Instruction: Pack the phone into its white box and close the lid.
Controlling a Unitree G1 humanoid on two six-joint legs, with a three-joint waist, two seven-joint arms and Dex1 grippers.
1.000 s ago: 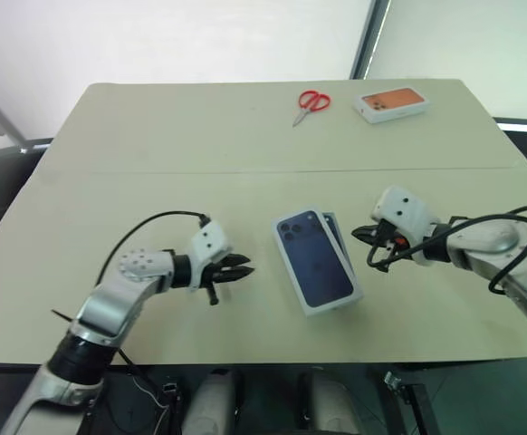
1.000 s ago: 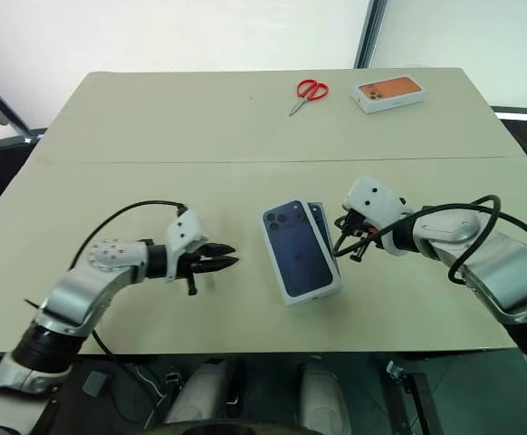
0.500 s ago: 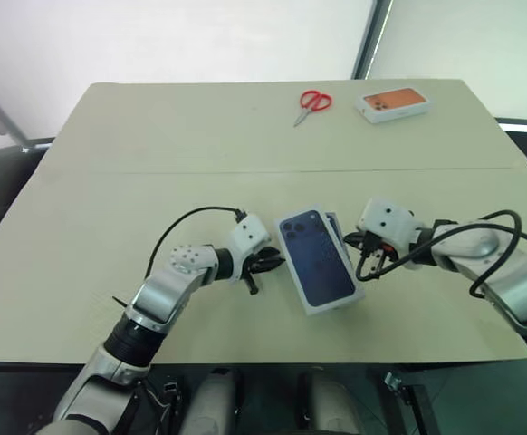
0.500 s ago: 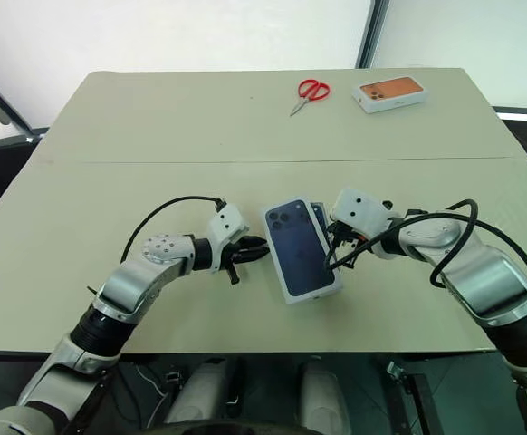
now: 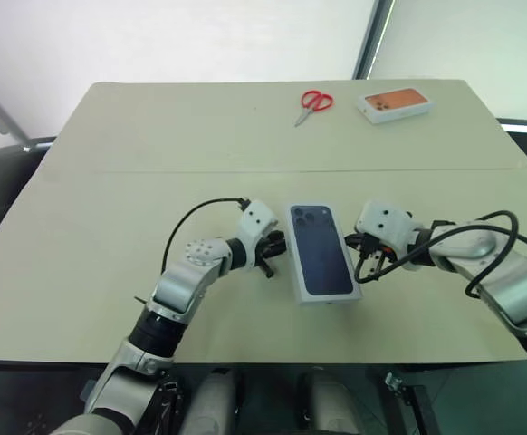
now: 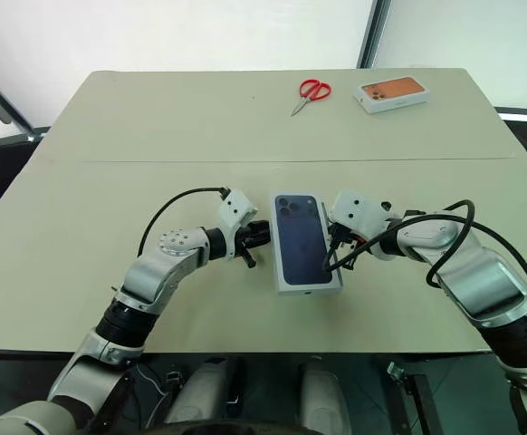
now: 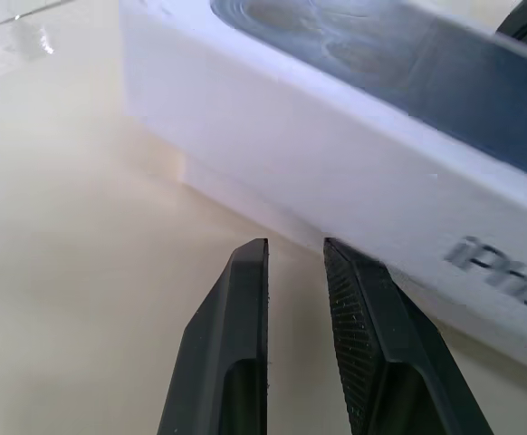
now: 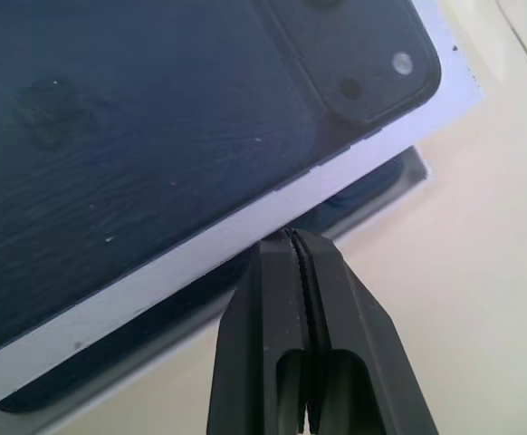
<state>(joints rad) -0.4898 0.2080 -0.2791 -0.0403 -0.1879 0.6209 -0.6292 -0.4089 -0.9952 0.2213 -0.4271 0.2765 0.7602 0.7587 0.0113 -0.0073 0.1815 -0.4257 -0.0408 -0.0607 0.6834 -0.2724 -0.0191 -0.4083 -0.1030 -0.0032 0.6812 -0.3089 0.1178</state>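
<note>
The lid (image 6: pixel 301 239) lies askew over the white box (image 8: pixel 399 186) mid-counter (image 6: pixel 155 127) — left end effector (image 7: pixel 295 249) slightly parted at its left side, right end effector (image 8: pixel 292 237) closed, empty, at its right edge.

white lid (image 5: pixel 321 255) pictures a dark blue phone; scissors (image 5: pixel 313 102) red-handled.
</note>
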